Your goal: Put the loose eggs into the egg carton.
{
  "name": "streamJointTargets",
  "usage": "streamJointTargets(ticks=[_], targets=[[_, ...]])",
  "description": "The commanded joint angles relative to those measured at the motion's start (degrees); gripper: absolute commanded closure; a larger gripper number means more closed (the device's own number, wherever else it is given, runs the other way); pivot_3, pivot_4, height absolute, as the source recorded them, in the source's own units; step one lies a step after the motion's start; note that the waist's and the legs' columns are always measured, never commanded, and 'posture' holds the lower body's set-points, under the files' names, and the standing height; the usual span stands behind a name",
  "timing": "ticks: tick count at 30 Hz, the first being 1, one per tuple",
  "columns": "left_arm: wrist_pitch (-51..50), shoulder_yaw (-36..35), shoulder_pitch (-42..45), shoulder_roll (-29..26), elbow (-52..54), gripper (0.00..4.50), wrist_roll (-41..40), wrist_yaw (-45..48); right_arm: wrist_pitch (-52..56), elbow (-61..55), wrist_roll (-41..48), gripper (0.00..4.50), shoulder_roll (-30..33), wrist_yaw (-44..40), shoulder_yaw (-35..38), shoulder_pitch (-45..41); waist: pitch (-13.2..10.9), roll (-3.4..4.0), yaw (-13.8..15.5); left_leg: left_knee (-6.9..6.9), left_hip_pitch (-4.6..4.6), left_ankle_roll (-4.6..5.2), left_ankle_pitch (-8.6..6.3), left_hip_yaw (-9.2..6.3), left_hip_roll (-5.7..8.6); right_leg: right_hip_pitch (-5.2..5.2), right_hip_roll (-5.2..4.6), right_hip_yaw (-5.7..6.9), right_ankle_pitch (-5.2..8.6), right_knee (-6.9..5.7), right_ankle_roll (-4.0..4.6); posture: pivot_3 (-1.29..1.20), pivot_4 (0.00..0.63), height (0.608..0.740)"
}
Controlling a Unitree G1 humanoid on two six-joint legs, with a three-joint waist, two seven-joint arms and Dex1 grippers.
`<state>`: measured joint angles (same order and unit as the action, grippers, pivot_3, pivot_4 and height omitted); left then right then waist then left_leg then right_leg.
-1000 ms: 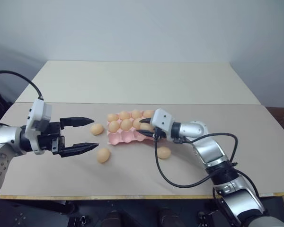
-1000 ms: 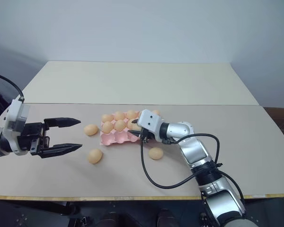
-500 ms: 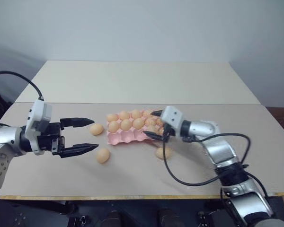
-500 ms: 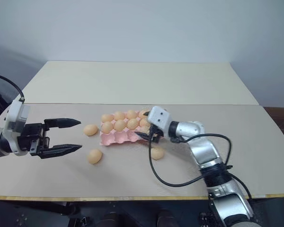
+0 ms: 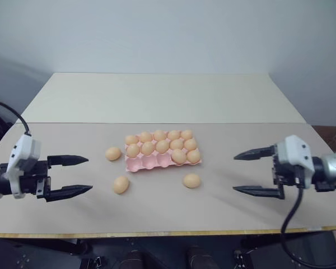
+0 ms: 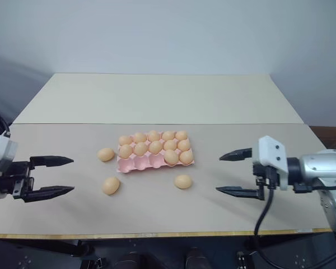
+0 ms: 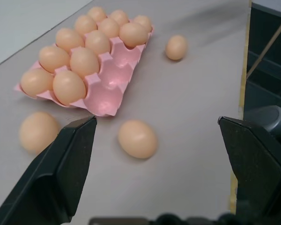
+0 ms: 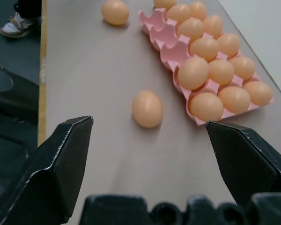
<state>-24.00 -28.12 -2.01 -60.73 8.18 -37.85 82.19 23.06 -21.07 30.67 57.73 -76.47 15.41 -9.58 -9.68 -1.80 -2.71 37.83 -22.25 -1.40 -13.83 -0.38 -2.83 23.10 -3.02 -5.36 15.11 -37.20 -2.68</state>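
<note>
Nothing is sitting between either gripper and the eggs; the beige tabletop around them is bare. A flat pink moulded egg carton is lying mid-table, holding twelve smooth tan-orange eggs (three cups in its near row are showing pink). Three loose tan-orange eggs are lying on the table: one just beside the carton's left end, one in front of that corner, one in front of the right end. Left gripper and right gripper are hovering well apart from the carton at the table's sides, jaws spread wide, gripping nothing.
</note>
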Motion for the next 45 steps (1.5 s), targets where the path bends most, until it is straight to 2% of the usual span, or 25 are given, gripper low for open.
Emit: streamJointTargets(ticks=[1,10,14,21,25,30,33,39,40,45], targets=[[1.1,-1.9,-0.2,-0.6,1.8,0.00,0.2,-0.1,-1.5,-2.2,1.3,0.06,0.0,1.1,1.5,-0.4,0.0,0.00,0.1,0.00,-0.01,0.00,0.00,0.01,0.01,0.01,-0.01,-0.01,0.00,0.00,-0.01,0.00,0.150,0.740],[0.1,-0.9,0.9,-0.7,3.5,0.00,-0.9,-0.4,-2.9,-2.9,-0.6,0.06,-1.5,4.0,-3.1,-2.9,0.0,0.00,0.2,0.00,-0.08,0.00,0.00,0.00,0.01,0.04,-0.02,0.00,0.01,0.05,-0.02,0.00,0.150,0.740],[-0.4,3.1,3.2,-0.1,5.5,0.00,-1.5,-0.7,-7.4,-3.1,-10.3,0.06,-6.2,8.6,-14.9,-6.6,0.0,-0.01,0.1,0.00,-0.03,0.00,0.00,0.00,0.00,0.01,0.00,0.00,0.01,0.04,-0.01,0.00,0.150,0.740],[-0.4,7.4,5.9,0.6,6.1,0.00,-1.7,-0.3,-11.5,1.8,-25.0,0.06,-14.6,14.5,-30.6,-12.4,0.0,-0.01,0.2,0.01,-0.17,0.00,0.00,0.00,0.01,0.14,0.00,-0.01,0.00,0.03,-0.01,0.00,0.150,0.740],[-0.4,8.2,6.7,1.0,6.0,0.00,-1.6,-0.4,-10.1,6.8,-31.7,0.06,-19.2,19.8,-34.8,-15.1,0.0,0.00,0.2,0.02,-0.12,0.00,0.00,0.00,0.02,0.11,0.01,0.00,0.00,0.00,0.00,0.00,0.150,0.740],[-0.2,8.1,6.3,1.1,6.0,0.00,-1.7,0.0,-12.1,9.4,-34.3,0.06,-19.3,19.8,-35.7,-15.5,0.0,-0.01,0.4,0.02,-0.16,0.00,0.00,0.00,0.02,0.12,0.00,0.02,0.00,0.01,0.00,0.00,0.150,0.740],[-0.3,7.8,5.9,1.1,6.3,0.00,-1.8,0.0,-11.6,9.3,-33.0,0.60,-19.7,18.7,-35.3,-15.0,0.0,-0.01,0.3,0.02,-0.14,0.00,0.00,-0.01,0.02,0.12,0.00,0.02,-0.01,-0.01,0.01,0.00,0.150,0.740],[0.1,7.7,6.1,1.3,5.9,0.00,-1.7,0.0,-10.6,9.1,-32.2,2.60,-20.5,18.4,-34.3,-15.7,0.0,-0.01,0.2,0.02,-0.09,0.00,0.00,-0.01,0.02,0.08,0.01,0.01,-0.01,-0.02,0.01,0.00,0.150,0.740],[0.0,7.4,6.4,1.6,5.7,0.00,-1.9,-0.4,-9.4,8.3,-30.9,2.76,-21.4,18.7,-33.5,-16.4,0.0,-0.01,0.2,0.02,-0.09,0.00,0.00,-0.01,0.02,0.08,0.01,0.01,-0.01,-0.02,0.01,0.00,0.150,0.740],[-1.4,3.5,7.1,3.0,4.4,0.00,-3.7,-4.6,-5.4,6.6,-27.6,2.76,-26.1,20.0,-32.1,-21.0,0.0,-0.01,0.0,0.02,-0.08,0.00,0.00,-0.03,0.00,0.10,0.02,0.00,-0.01,-0.08,0.02,0.00,0.150,0.740]])
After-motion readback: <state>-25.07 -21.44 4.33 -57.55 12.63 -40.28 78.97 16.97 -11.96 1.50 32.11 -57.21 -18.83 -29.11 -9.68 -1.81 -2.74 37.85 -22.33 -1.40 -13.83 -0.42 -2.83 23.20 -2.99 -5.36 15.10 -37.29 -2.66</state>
